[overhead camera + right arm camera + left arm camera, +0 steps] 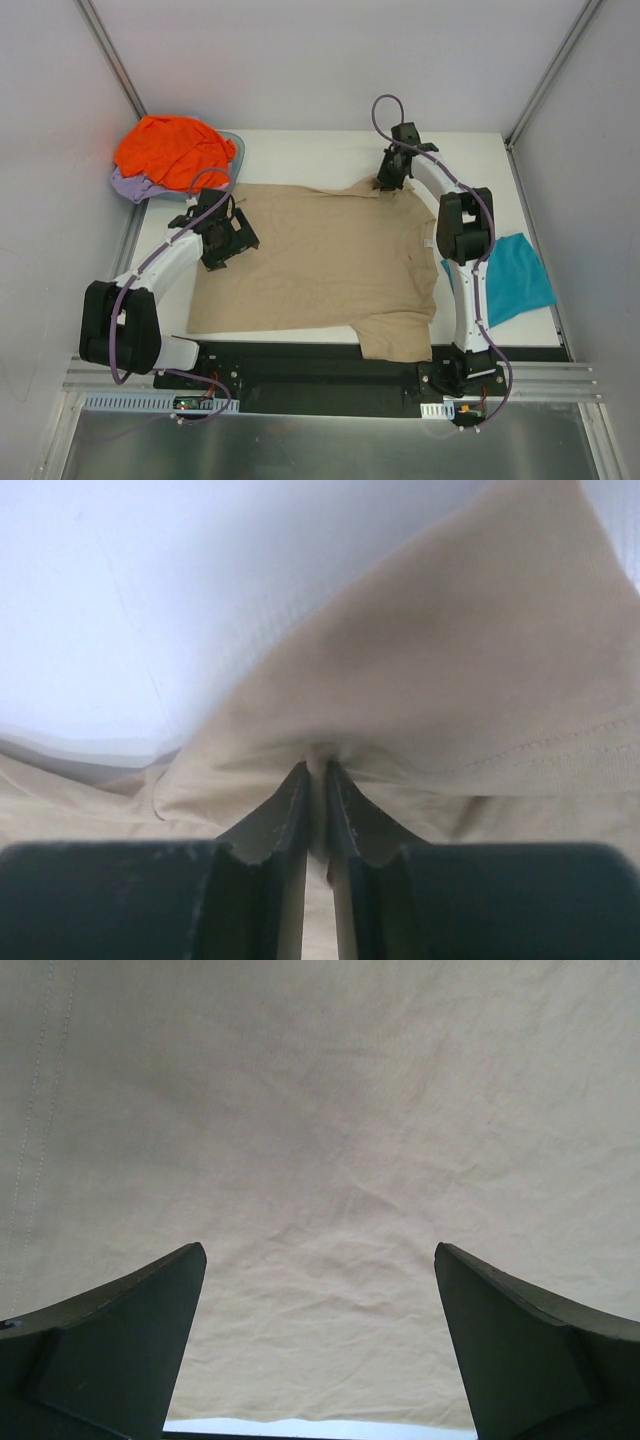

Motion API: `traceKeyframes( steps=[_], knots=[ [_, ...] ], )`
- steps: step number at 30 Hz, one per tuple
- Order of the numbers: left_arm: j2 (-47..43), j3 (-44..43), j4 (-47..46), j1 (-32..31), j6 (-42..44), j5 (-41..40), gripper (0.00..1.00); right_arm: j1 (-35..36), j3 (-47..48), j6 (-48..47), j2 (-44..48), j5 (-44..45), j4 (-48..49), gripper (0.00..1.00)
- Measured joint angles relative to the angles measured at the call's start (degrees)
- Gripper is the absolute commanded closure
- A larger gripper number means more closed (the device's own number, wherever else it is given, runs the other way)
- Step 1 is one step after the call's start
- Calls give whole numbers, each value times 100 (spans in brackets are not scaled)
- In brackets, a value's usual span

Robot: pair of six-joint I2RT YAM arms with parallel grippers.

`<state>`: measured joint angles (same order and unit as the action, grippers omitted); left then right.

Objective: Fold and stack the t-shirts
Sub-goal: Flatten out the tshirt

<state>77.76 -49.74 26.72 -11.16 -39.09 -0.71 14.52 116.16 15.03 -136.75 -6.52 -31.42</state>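
A tan t-shirt (320, 262) lies spread flat across the middle of the table. At its far sleeve my right gripper (390, 180) is shut on a pinch of the tan cloth (420, 700), which bunches up between the fingertips (296, 792). My left gripper (222, 238) hovers over the shirt's left edge with its jaws wide open and only flat tan fabric (320, 1160) between them. A teal t-shirt (510, 275) lies at the right edge of the table. An orange t-shirt (172, 148) sits on top of a lavender one (130, 186) at the back left.
The orange and lavender shirts rest in a teal-grey basin (238, 150) at the back left corner. White walls and metal posts enclose the table. The black mounting rail (320, 372) runs along the near edge, with the tan shirt's near sleeve hanging over it.
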Motion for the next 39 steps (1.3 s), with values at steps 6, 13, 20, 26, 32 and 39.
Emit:
traceKeyframes(
  steps=[6,13,20,26,32,39],
  knots=[
    [81,0,2,0,55,-4,1,-9,-66,151,-2,-173,544,94],
    [190,-11,0,0,109,-4,1,-9,-264,295,39,-195,984,90],
    [289,-70,2,0,127,-4,1,20,1298,726,-688,-101,1731,24],
    [289,-72,4,0,201,-2,1,35,1233,306,-651,37,2059,3],
    [289,-70,2,0,210,22,1,35,254,-483,192,289,1519,3],
    [280,-70,-2,0,210,22,1,50,-688,-870,1250,289,946,3]
  ],
)
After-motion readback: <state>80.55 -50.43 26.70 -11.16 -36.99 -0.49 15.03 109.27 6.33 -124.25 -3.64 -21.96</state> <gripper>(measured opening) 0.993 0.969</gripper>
